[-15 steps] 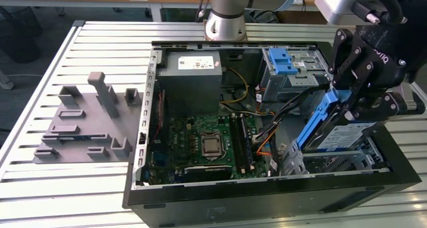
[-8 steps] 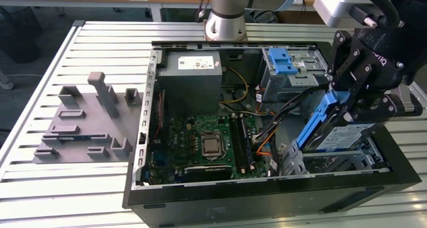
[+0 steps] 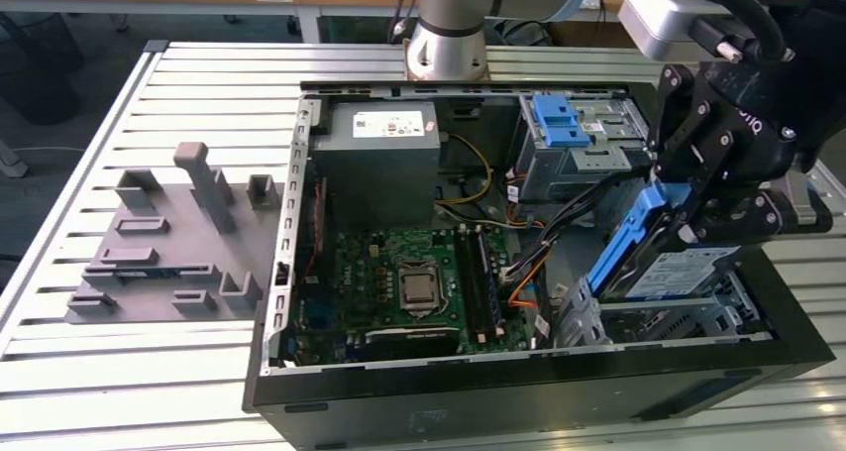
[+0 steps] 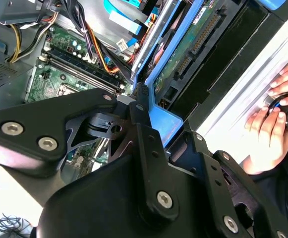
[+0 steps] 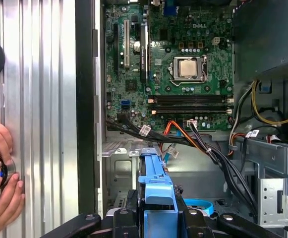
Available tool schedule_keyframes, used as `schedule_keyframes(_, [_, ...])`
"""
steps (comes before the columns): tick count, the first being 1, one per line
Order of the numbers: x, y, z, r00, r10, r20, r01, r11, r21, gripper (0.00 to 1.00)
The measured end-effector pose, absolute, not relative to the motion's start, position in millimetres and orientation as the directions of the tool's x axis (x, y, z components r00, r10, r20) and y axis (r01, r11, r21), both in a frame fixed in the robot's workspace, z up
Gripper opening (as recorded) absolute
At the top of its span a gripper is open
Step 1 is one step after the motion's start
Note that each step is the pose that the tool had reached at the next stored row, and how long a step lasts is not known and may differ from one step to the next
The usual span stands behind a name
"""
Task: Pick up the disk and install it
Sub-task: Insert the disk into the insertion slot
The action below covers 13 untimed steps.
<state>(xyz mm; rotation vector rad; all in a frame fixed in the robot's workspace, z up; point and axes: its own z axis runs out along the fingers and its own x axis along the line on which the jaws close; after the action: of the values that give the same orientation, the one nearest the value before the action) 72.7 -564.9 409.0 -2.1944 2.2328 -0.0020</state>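
Gripper [image 3: 698, 223]: clamped on the disk [image 3: 677, 273] by its blue-railed edges. Disk: tilted, over the drive cage [image 3: 661, 322] at the exterior view's right of the open computer case [image 3: 529, 401], beside the motherboard [image 3: 410, 282]. Person's hand [image 4: 275, 124]: outside the case.

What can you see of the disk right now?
The disk is a flat silver-metal drive with a blue-and-white label and blue plastic rails along its edges. It hangs tilted, one end raised, in the gripper, whose jaws are shut on it, above the metal drive cage at the exterior view's right of the open computer case.
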Motion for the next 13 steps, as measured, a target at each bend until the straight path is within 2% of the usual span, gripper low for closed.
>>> schedule_keyframes(13, [72.7, -564.9, 404.6, -0.017, -1.0, -0.007, -1.0, 0.017, -0.009, 0.36])
